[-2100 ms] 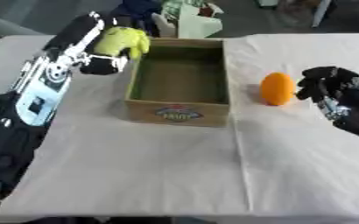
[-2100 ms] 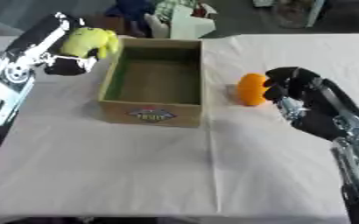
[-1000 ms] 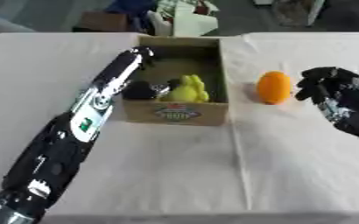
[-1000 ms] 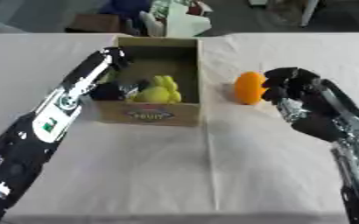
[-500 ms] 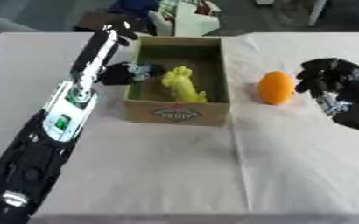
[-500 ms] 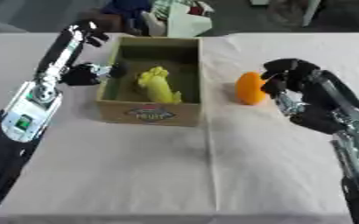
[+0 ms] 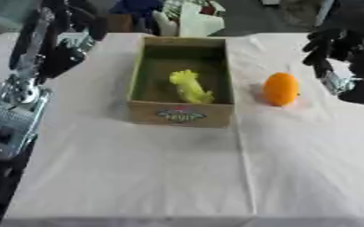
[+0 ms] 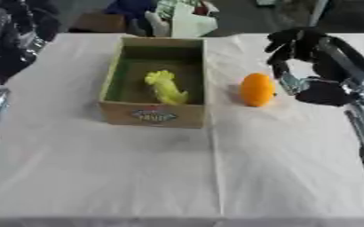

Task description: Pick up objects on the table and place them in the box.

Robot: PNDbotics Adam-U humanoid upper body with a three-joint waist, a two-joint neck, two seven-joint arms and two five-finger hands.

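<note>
An open cardboard box (image 7: 180, 116) stands mid-table with a yellow-green soft toy (image 7: 189, 86) lying inside it. An orange fruit (image 7: 281, 88) rests on the white cloth just right of the box. My left hand (image 7: 67, 49) hovers above the table to the left of the box, blurred, fingers spread and holding nothing. My right hand (image 8: 300, 43) hangs in the air just right of and beyond the orange, fingers relaxed and drooping, not touching it.
A white cloth covers the table (image 7: 177, 177), with open cloth in front of the box. Beyond the far edge sit a white bag (image 7: 197, 20) and dark and blue clutter (image 7: 138, 9).
My left hand has let go of the yellow-green toy, which now lies in the box, and has pulled back up and to the left. My right hand has shifted slightly above the orange.
</note>
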